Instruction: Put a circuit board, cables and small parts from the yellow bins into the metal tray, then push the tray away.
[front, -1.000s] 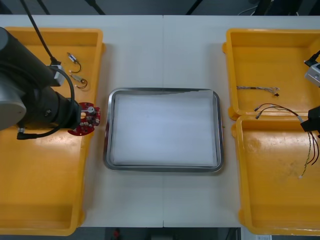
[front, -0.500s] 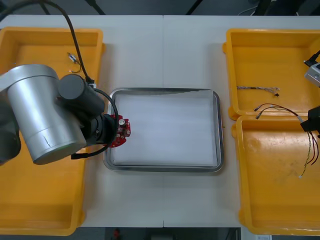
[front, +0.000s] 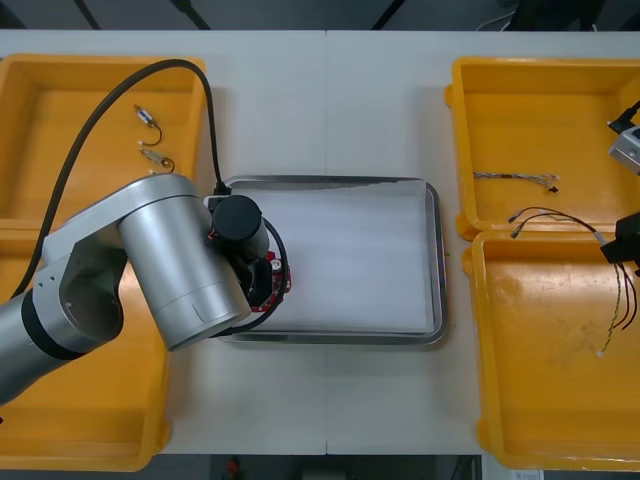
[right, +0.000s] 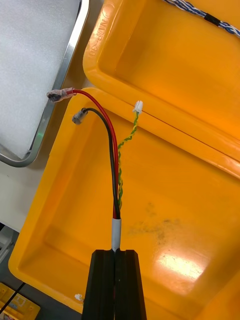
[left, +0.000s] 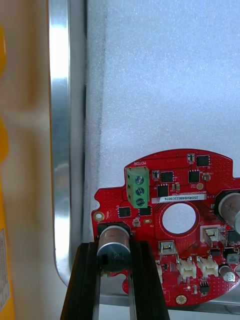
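Note:
My left gripper (left: 114, 250) is shut on a round metal can standing on the red circuit board (left: 175, 220). It holds the board over the white inside of the metal tray (left: 60, 125), near the tray's left rim. From the front, the board (front: 272, 283) peeks out under the silver left arm at the left side of the tray (front: 432, 260). At the right edge my right gripper (front: 622, 240) hovers over the near right bin. In its wrist view this gripper (right: 116, 252) is shut on a cable bundle (right: 112, 150) of red, black and yellow-green strands.
Two small metal parts (front: 148, 117) lie in the far left yellow bin (front: 60, 75). The far right bin (front: 480, 80) holds a twisted blue and white cable (front: 515, 177). The near bins (front: 520, 400) flank the tray.
My left arm has carried the circuit board rightward, from the left bin's edge to above the tray's left part. The right gripper and its cables have stayed put.

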